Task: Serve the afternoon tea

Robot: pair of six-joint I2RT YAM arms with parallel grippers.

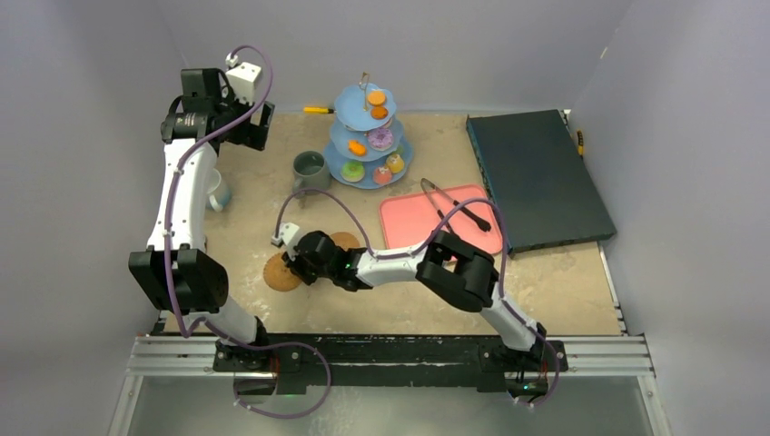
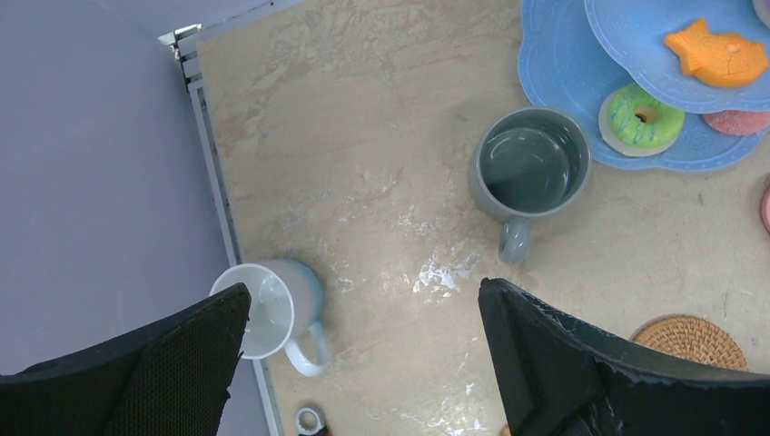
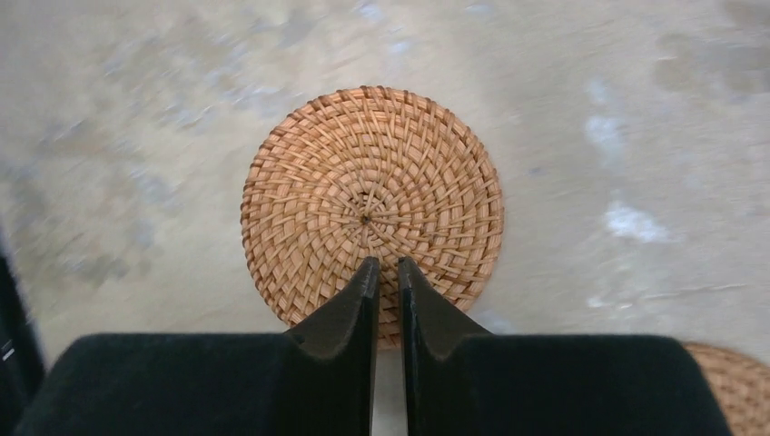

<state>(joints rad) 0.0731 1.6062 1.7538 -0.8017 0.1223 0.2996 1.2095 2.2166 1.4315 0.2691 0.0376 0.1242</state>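
The blue three-tier stand [image 1: 368, 183] stands at the back with several doughnuts and cupcakes on it. In the left wrist view its edge [image 2: 563, 100] carries a green doughnut [image 2: 642, 118]. The grey-green mug [image 1: 310, 169] [image 2: 531, 168] stands left of the stand. The white mug [image 1: 216, 191] [image 2: 268, 309] stands at the left edge. My left gripper [image 1: 257, 127] [image 2: 363, 291] is open and empty, high above both mugs. My right gripper [image 1: 292, 263] [image 3: 383, 263] is shut, its tips on the near part of a woven coaster [image 1: 281, 277] [image 3: 372, 200]. The second coaster [image 1: 345, 240] [image 3: 735, 381] lies beside it.
A pink tray [image 1: 427, 222] with black tongs [image 1: 454, 204] on it lies right of the stand. A dark flat box [image 1: 538, 177] lies at the back right. A yellow-handled tool [image 1: 318, 110] lies behind the stand. Grey walls close in the table.
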